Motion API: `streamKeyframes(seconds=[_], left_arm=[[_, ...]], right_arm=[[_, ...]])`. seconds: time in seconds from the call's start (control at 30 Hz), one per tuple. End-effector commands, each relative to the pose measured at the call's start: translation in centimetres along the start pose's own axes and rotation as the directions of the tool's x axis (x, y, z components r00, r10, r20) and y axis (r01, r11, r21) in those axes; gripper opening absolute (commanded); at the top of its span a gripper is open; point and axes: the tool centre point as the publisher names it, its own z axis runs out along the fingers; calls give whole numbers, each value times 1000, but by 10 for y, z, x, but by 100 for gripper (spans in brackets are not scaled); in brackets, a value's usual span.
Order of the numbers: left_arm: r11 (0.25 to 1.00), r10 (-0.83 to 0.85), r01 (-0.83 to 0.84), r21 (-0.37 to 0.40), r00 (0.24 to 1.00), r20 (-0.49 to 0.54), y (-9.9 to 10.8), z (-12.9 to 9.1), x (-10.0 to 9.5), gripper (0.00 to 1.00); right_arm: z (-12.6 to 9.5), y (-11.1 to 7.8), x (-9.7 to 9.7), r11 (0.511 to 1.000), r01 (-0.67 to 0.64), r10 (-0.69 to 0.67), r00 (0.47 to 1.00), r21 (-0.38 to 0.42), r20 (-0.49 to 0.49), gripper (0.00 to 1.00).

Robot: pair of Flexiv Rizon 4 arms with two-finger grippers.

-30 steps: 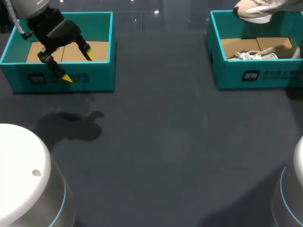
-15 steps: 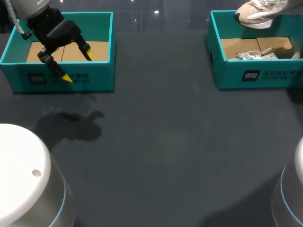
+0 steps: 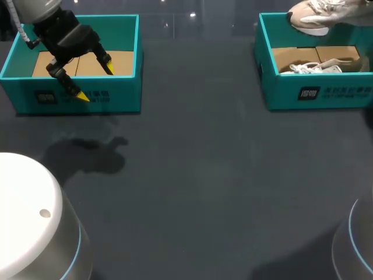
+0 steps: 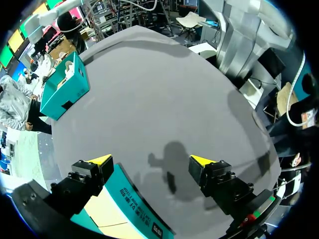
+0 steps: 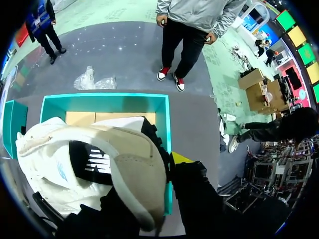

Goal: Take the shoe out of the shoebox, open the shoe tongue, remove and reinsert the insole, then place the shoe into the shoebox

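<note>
A beige and white shoe [image 3: 317, 16] hangs in the air over the far rim of the teal shoebox [image 3: 291, 93] at the right. In the right wrist view this shoe [image 5: 99, 164] fills the space by my right gripper [image 5: 144, 172], which is shut on it. One yellow fingertip [image 5: 180, 158] shows beside the heel; the other is hidden by the shoe. A second shoe [image 3: 320, 67] lies inside the shoebox [image 5: 164, 119]. My left gripper [image 3: 95, 82] hangs open over the front wall of another teal box [image 3: 116, 99] at the left, holding nothing.
In the left wrist view my left gripper [image 4: 150, 160] spans the near corner of the left teal box [image 4: 134, 209], and the right shoebox [image 4: 65, 89] stands far across the dark table [image 3: 192, 175]. Both boxes have brown card bottoms.
The held shoe has shifted slightly above the right shoebox. My left arm has stayed still with its fingers open.
</note>
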Motion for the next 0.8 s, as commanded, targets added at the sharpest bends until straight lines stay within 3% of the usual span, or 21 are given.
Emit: streamKeyframes(seconds=[0.03,0.3,0.8], left_arm=[[1000,1,-1,-2,1000,-1,0,0,0,100],[1000,1,-1,-2,1000,-1,0,0,0,100],[1000,1,-1,-2,1000,-1,0,0,0,100]], right_arm=[[9,-6,5,1000,-16,16,1000,-15,1,0],[31,-12,14,993,-121,120,992,-16,-24,0],[31,-12,14,993,-121,120,992,-16,-24,0]])
